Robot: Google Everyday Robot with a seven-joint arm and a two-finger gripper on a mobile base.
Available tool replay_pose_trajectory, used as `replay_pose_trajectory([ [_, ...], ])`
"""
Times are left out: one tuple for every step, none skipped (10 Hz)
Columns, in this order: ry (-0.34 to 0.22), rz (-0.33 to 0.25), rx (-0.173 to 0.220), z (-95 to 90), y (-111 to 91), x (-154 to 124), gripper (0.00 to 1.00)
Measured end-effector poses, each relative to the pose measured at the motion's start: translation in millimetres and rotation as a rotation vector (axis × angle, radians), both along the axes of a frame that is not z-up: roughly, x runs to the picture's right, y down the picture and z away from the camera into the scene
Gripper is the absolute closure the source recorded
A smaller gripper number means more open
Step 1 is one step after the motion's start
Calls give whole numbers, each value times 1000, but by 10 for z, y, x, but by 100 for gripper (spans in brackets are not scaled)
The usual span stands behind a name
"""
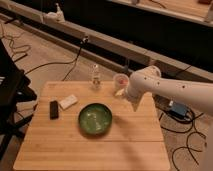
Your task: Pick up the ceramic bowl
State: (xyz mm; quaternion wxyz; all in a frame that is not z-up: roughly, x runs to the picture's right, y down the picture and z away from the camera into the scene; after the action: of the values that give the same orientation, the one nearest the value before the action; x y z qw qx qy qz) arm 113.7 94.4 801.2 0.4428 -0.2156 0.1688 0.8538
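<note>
The ceramic bowl [95, 119] is a wide, shallow dark green bowl with a paler centre. It sits upright near the middle of the wooden table [75, 150]. My white arm [175, 90] reaches in from the right. My gripper [135, 106] hangs at its end, above the table's right part, to the right of the bowl and apart from it. It holds nothing that I can see.
A small pale pinkish cup [120, 81] stands at the table's back right, close to my arm. A small clear bottle [95, 77] stands at the back middle. A white block [68, 102] and a black block [53, 109] lie at the left. Cables cover the floor around.
</note>
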Motion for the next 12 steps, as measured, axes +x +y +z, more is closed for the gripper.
replay_pose_trajectory([
  [-34, -16, -21, 18, 94, -124, 24],
  [-70, -35, -41, 28, 190, -250, 24],
  [-107, -59, -65, 31, 299, -388, 24],
  [-135, -78, -82, 32, 378, -486, 24],
  [-168, -106, -109, 33, 495, -604, 24],
  [-189, -123, -128, 46, 568, -674, 24],
  [-200, -135, -143, 61, 623, -706, 24],
  [-206, -157, -168, 107, 723, -727, 24],
  [-200, -172, -185, 155, 795, -714, 24],
  [-183, -183, -209, 228, 889, -669, 29],
  [-166, -187, -226, 285, 952, -632, 37],
  [-151, -193, -239, 338, 999, -611, 46],
])
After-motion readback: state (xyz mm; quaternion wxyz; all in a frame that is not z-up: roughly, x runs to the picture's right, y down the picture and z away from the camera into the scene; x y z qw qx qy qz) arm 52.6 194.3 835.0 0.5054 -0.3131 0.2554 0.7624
